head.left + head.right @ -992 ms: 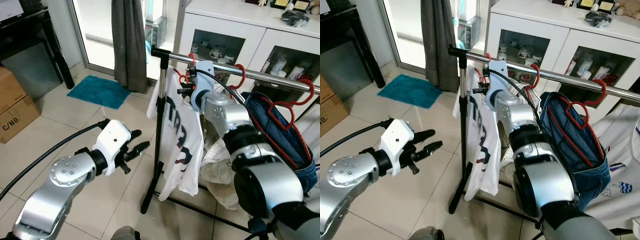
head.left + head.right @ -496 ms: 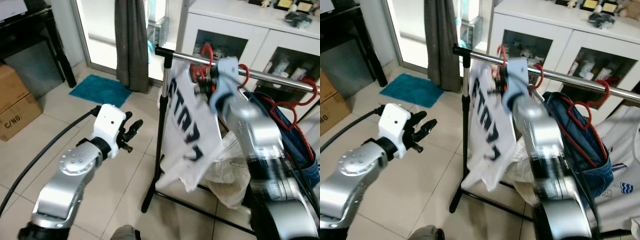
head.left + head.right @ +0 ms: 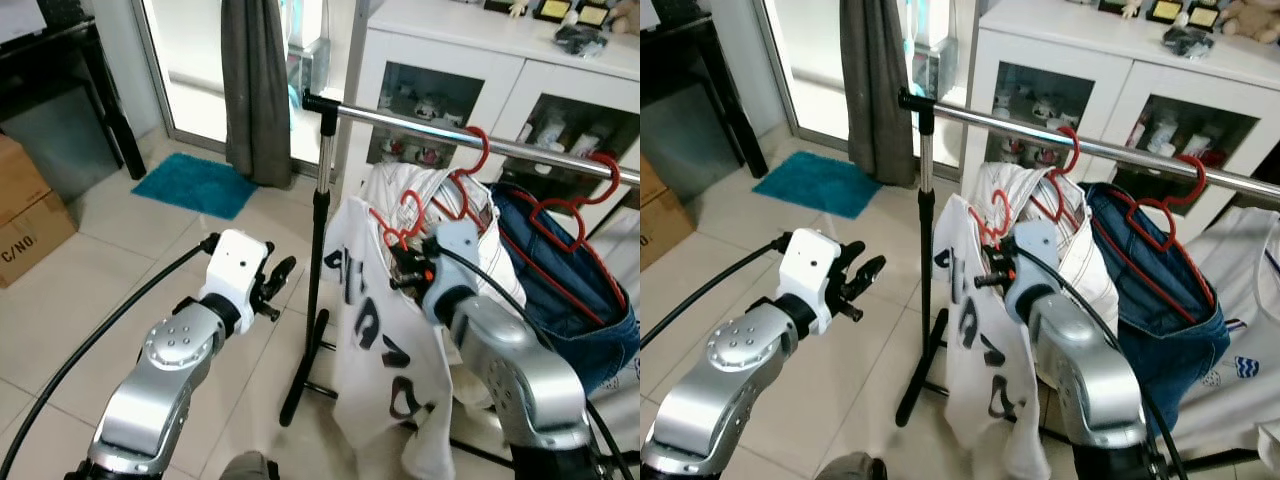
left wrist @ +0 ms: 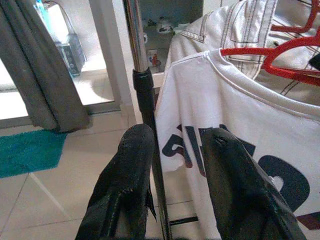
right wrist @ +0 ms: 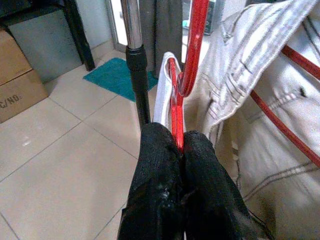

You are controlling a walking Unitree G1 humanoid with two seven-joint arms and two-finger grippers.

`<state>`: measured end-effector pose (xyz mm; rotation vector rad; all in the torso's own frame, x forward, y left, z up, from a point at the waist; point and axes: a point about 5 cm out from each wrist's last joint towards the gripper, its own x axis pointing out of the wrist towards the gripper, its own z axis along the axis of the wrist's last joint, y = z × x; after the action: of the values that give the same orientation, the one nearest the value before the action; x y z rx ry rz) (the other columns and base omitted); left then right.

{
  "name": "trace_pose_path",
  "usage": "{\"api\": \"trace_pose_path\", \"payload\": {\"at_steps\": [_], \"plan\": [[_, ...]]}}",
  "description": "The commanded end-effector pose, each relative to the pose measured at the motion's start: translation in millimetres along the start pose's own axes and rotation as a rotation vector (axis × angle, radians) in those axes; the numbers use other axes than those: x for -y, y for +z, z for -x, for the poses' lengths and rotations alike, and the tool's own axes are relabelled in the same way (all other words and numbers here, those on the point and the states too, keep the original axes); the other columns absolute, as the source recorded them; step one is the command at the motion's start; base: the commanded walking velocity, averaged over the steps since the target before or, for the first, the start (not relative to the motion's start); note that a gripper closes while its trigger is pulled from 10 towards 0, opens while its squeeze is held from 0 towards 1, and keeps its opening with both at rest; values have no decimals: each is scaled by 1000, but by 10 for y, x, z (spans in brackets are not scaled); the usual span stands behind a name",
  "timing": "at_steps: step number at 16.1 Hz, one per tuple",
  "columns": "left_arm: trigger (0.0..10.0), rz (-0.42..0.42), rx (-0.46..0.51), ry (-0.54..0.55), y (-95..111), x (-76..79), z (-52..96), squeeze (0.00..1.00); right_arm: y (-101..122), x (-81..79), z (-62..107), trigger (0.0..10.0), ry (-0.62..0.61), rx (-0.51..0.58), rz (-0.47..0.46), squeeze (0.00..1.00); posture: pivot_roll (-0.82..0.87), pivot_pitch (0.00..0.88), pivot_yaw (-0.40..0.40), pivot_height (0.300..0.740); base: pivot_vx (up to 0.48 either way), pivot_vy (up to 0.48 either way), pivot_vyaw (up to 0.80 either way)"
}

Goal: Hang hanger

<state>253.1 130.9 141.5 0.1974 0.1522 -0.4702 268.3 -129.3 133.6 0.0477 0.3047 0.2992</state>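
A red hanger (image 3: 405, 222) carrying a white T-shirt (image 3: 380, 350) with dark letters hangs off the rail, below the chrome rail (image 3: 420, 127) of the clothes rack. My right gripper (image 5: 179, 145) is shut on the hanger's neck just under its hook; in the left eye view the gripper (image 3: 402, 272) sits in front of a cream jacket (image 3: 440, 195). My left gripper (image 3: 277, 282) is open and holds nothing, left of the rack's upright pole (image 3: 318, 240). In the left wrist view the pole (image 4: 142, 85) stands just beyond its spread fingers (image 4: 132, 160).
Two other red hangers hook the rail, one with the cream jacket, one with jeans (image 3: 575, 290). A white glass-door cabinet (image 3: 480, 70) stands behind the rack. A dark curtain (image 3: 255, 90), a teal mat (image 3: 190, 183) and a cardboard box (image 3: 25, 215) are to the left.
My right arm has come down and back from the rail, bringing the red hanger and T-shirt with it. My left gripper has moved closer to the upright pole.
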Motion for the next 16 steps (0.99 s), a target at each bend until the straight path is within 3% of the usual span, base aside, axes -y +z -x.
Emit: {"api": "trace_pose_path", "payload": {"at_steps": [1, 8, 9, 10, 11, 16], "plan": [[10000, -12, -10, -1, -11, 33, 15, 0, 69, 32, 70, 0, -8, 52, -6, 0, 120, 2, -58, 740, -315, 0, 0], [10000, -9, 1, 7, 36, 0, -45, 0, 157, -97, 99, 0, 76, 109, -30, 0, 126, 0, -44, 740, -225, 0, 0], [10000, 30, 23, -31, 79, 24, -113, 0, 238, -204, 101, 0, 155, 142, -46, 0, 122, 0, -41, 740, 0, 0, 0], [10000, 59, 52, -44, 124, 33, -147, 725, 271, -256, 100, 0, 193, 153, -50, 0, 120, 0, -38, 740, 0, 0, 0], [10000, 81, 55, -59, 153, 44, -184, 1000, 299, -299, 102, 0, 226, 162, -50, 0, 120, 0, -38, 740, 0, 0, 0], [10000, 97, 22, -117, 237, 130, -396, 1000, 423, -450, 118, 0, 378, 208, -68, 0, 120, 0, -47, 740, 0, 0, 0]]}}
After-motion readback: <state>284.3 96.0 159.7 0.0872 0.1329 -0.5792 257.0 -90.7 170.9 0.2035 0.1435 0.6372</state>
